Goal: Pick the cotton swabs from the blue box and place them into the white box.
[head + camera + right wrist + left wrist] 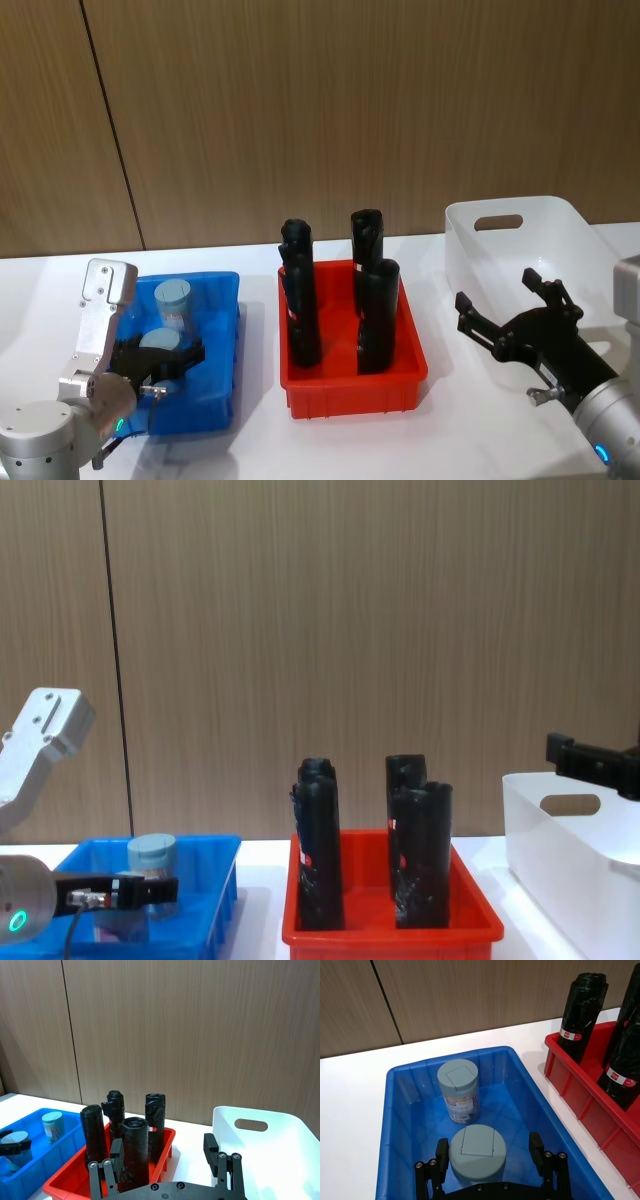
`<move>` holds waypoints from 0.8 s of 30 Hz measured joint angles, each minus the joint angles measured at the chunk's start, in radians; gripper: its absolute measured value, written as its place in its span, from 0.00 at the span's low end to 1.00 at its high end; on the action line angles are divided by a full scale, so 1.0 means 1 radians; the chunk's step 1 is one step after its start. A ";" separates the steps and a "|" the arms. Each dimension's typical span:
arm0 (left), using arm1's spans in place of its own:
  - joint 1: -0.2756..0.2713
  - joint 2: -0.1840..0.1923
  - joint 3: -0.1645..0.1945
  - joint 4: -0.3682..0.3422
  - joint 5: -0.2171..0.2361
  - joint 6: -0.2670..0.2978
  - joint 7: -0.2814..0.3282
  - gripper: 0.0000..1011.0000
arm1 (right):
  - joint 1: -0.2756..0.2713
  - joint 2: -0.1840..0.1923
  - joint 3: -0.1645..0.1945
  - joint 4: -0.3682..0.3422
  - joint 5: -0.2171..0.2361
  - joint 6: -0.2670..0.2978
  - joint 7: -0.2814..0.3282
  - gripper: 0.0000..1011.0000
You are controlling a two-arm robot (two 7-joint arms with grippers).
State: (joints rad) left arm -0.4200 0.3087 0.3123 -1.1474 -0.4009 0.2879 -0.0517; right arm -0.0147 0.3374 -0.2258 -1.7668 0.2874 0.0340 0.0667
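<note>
Left wrist view: one tub of the cotton swabs [477, 1154] stands at lower centre inside the blue box [400, 1110], a second tub [458, 1091] just behind it. The left end effector [488, 1145] is spread wide around the near one, one finger closer than the other. Closing from this off-centre stance could shove or tip the smooth tub into its neighbour instead of clamping it. At lower right of the head view, the right end effector [495, 287] hangs wide open and empty near the white box [575, 235].

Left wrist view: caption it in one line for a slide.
Left gripper, fingers open, straddles the near cotton swab tub in the blue box; a second tub stands beyond, red bin alongside.
</note>
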 joint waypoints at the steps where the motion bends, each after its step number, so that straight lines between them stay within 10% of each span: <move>1: -0.001 0.000 0.000 0.002 0.000 0.000 -0.001 0.99 | 0.000 0.000 0.000 0.000 0.000 0.000 0.000 0.99; 24: 0.005 -0.002 -0.008 -0.002 0.012 0.005 0.015 0.66 | 0.000 0.000 0.000 0.000 0.000 0.000 0.000 0.99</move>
State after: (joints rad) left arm -0.4148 0.3069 0.3045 -1.1494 -0.3893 0.2934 -0.0372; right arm -0.0147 0.3374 -0.2259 -1.7667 0.2873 0.0341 0.0667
